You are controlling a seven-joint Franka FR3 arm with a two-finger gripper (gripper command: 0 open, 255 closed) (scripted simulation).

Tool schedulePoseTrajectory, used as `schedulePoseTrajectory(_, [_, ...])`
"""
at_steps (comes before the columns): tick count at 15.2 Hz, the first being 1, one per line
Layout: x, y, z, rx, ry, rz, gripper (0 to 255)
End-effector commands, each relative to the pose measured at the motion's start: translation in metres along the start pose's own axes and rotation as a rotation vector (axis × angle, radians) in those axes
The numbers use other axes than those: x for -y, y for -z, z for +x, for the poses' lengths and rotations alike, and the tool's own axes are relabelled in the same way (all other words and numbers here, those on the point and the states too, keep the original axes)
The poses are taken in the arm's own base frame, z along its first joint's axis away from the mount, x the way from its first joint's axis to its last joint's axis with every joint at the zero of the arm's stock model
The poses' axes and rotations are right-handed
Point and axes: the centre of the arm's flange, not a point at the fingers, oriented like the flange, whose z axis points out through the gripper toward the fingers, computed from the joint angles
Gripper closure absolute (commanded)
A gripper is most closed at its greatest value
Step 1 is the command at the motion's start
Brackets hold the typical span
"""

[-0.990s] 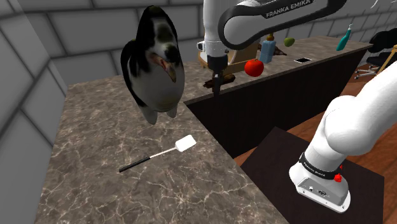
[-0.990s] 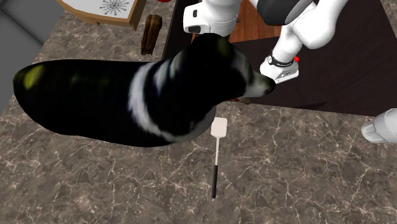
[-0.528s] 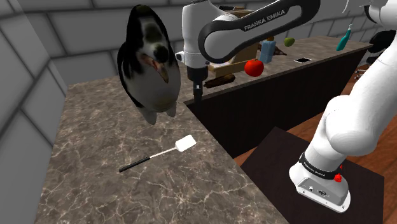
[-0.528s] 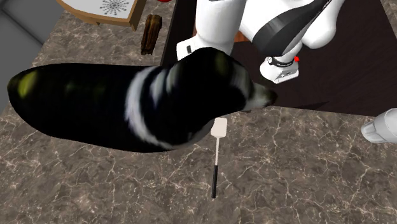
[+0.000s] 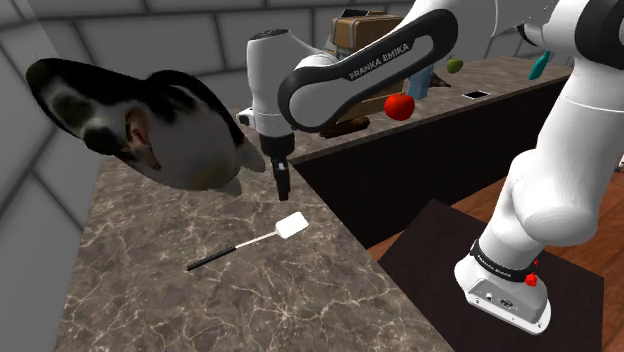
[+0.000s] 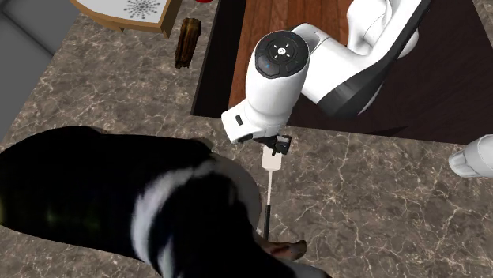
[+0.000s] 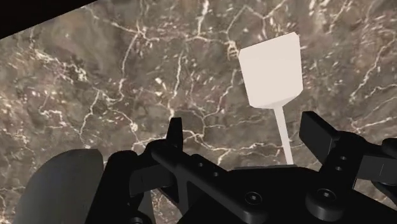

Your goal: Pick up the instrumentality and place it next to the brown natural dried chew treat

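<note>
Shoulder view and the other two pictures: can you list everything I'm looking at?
Spatula: one, white blade with black handle, flat on the counter.
Animal figure: one, black and white, over the counter at the shoulder view's left.
Chew treat: one, brown, on the counter near the second exterior view's top.
Round fruit: two, one red and one green, on the far counter.
Bottles: two, one blue, behind the red fruit, and one teal, farther right.
Counter: one, brown marble.
Arm: one, white with dark joints.
Gripper: one, black, open, just above the spatula's blade.
</note>
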Motion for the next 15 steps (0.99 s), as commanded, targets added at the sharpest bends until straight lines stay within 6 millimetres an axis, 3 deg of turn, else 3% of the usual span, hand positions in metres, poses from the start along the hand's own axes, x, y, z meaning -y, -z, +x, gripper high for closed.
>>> schedulePoseTrajectory(1, [0.012, -0.013, 0.018, 0.0, 0.056, 0.012, 0])
schedulePoseTrajectory(9, [0.071, -0.042, 0.085, -0.044, 0.265, 0.037, 0])
schedulePoseTrajectory(15, [0.073, -0.073, 0.086, -0.044, 0.265, 0.037, 0])
